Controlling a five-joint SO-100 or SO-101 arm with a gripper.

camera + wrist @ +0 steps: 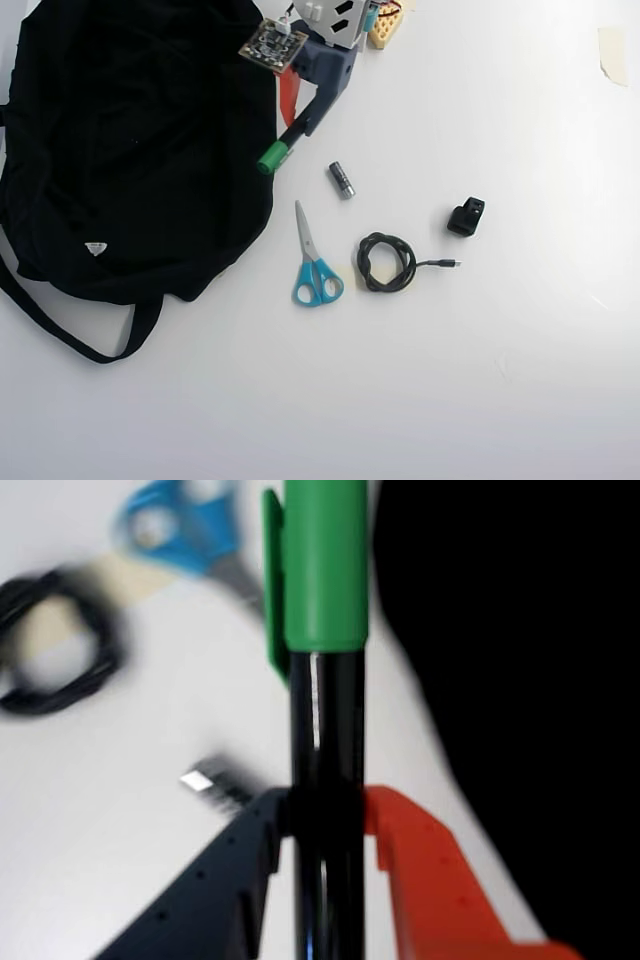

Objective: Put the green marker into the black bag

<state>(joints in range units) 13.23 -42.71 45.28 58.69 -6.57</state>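
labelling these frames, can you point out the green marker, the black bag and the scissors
green marker (325, 570): wrist view, on its green cap, above the claw.
black bag (130, 140): overhead view, on the middle of the fabric body.
scissors (318, 283): overhead view, on the blue handles.

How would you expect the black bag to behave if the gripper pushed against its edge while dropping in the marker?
The black bag lies slumped and creased, so it is probably floppy and would dent, not slide. Its strap trails loose and might snag. The gripper holds the green marker at the bag's edge.
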